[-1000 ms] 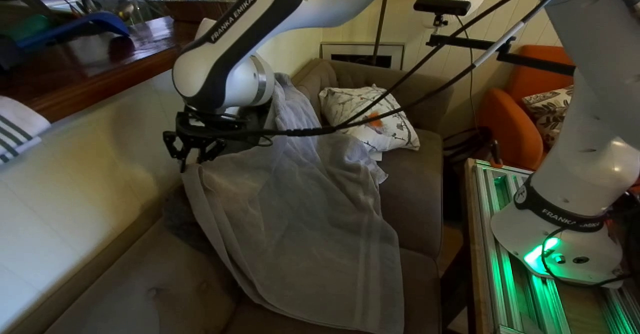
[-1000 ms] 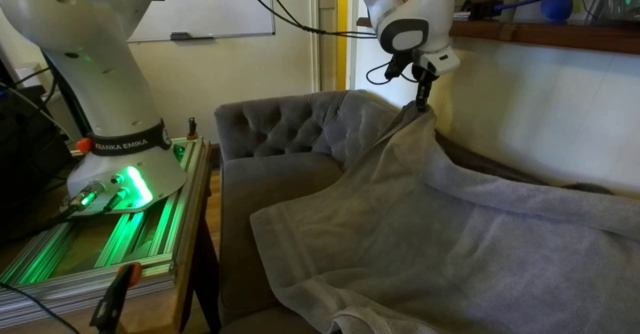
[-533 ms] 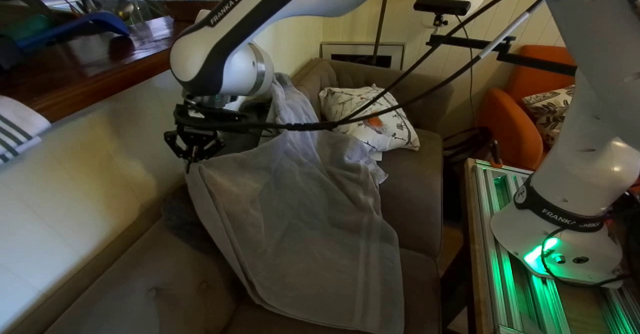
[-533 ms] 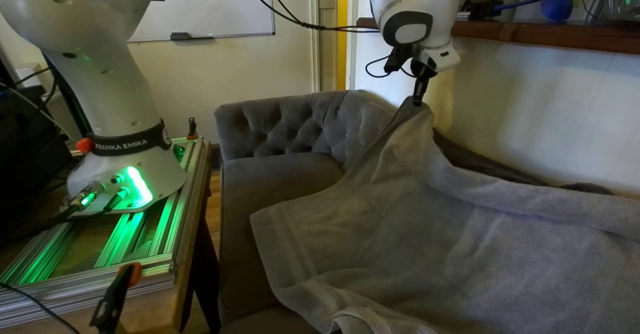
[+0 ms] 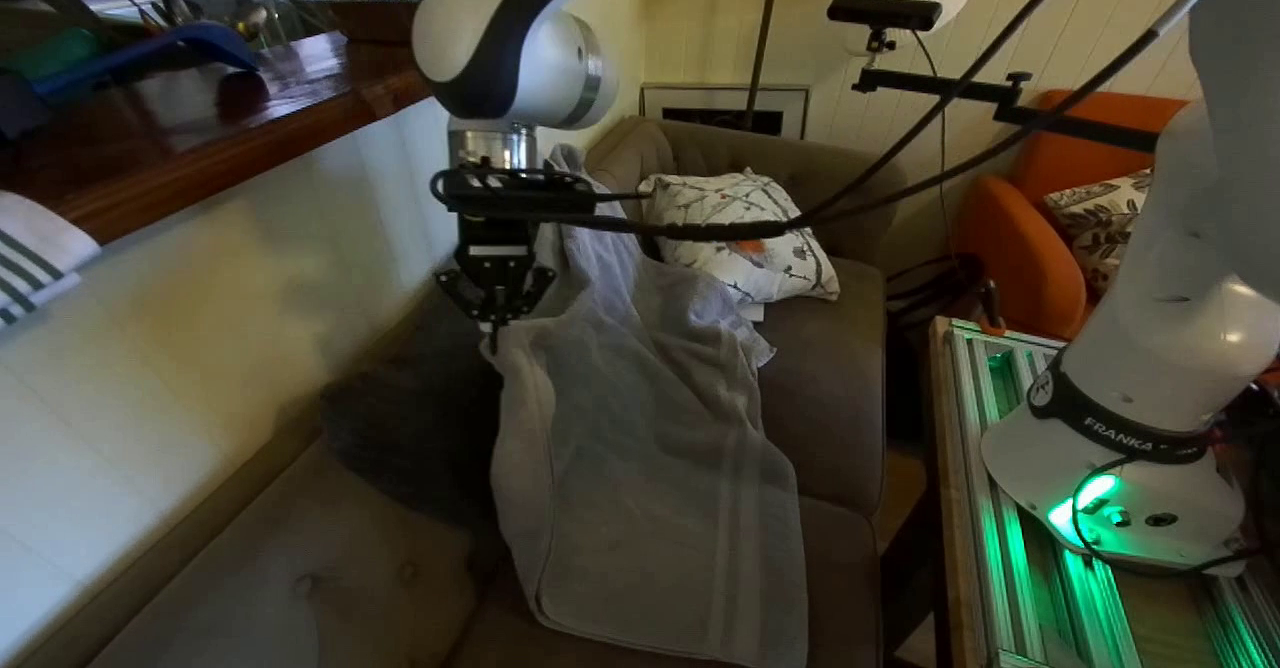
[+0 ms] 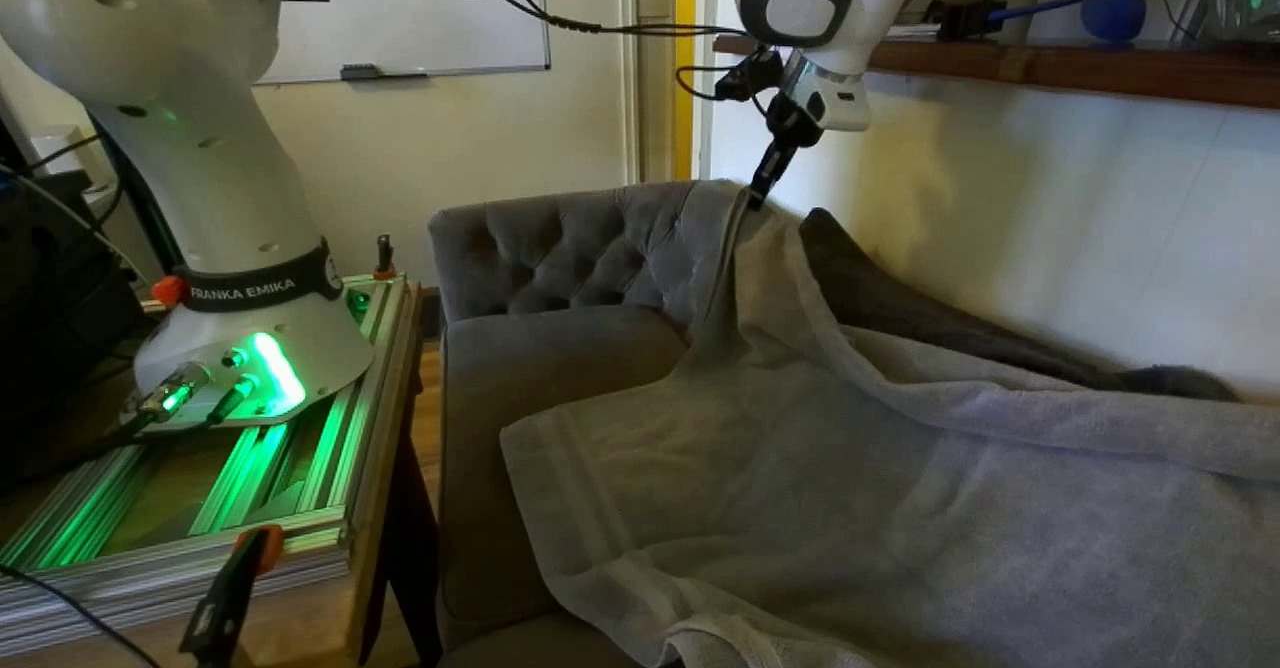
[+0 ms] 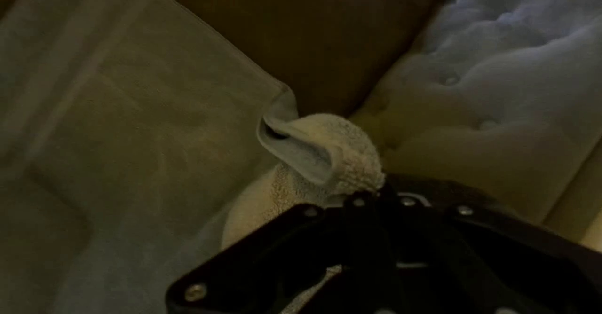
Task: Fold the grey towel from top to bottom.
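The grey towel [image 5: 650, 508] lies rumpled across the sofa seat and also shows in an exterior view [image 6: 1000, 508]. My gripper [image 5: 494, 333] is shut on the towel's wall-side edge and holds it up in a peak above the seat, as an exterior view [image 6: 757, 200] also shows. In the wrist view the gripper [image 7: 378, 196] has its jaws together, with a curled fold of the towel [image 7: 357, 163] at the fingertips. The rest of the towel hangs down from there and lies flat towards the sofa's front. The exact pinch is dark and partly hidden.
A charcoal-grey cloth heap [image 5: 410, 428] lies along the sofa back by the wall. A white patterned cushion [image 5: 745, 238] sits at the sofa's far end. A wooden counter ledge [image 5: 250, 138] runs above the wall. The robot's table [image 5: 950, 468] stands at the sofa's front.
My gripper has moved away from the wall towards the sofa's front, tilting and drawing the towel's edge with it. More of the charcoal-grey heap is uncovered.
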